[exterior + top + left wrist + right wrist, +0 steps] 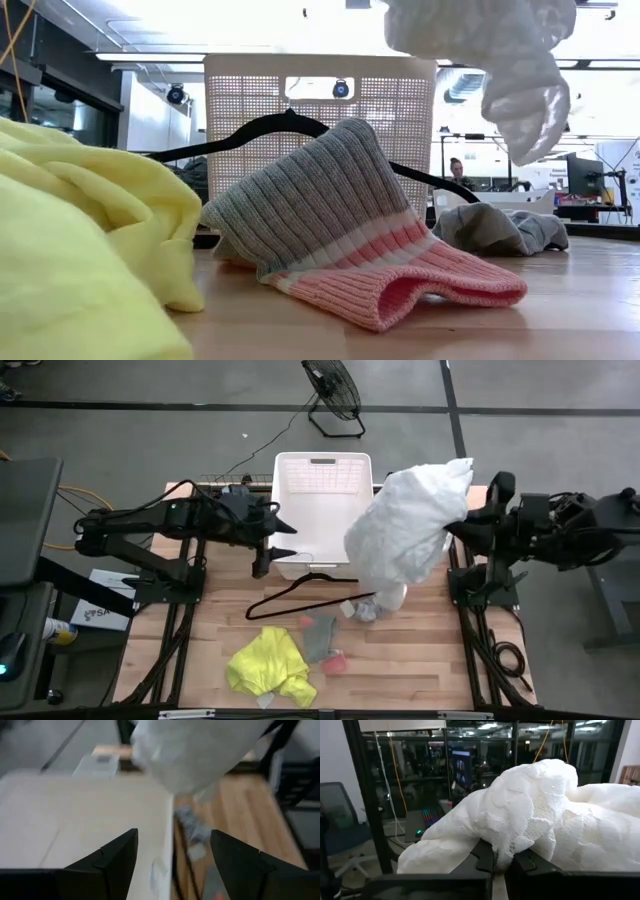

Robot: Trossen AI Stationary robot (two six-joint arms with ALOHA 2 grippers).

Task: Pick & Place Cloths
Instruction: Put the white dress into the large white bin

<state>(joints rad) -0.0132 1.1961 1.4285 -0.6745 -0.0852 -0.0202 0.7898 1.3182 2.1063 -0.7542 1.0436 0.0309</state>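
My right gripper (452, 526) is shut on the large white cloth (408, 525), which hangs in the air beside the white basket (322, 475); in the low view the cloth (515, 70) is clear of the table. My left gripper (276, 541) is open and empty over the basket's left near corner; its wrist view shows its gap (173, 855). The yellow cloth (268, 666), a grey-and-pink knitted piece (350, 230) and a small grey piece (498, 228) lie on the table. The black hanger (300, 596) lies in front of the basket. My right gripper pinches a bunched fold of the white cloth (506, 851) between its two fingers. The fingers come level from the table's right side. The cloth billows over the fingers and hangs below them, slack and lifted clear of the table.
The basket stands at the table's far middle. A floor fan (333, 390) stands beyond the table. The bare wooden tabletop (440, 650) shows at the near right. A person (457, 170) sits far off in the room behind.
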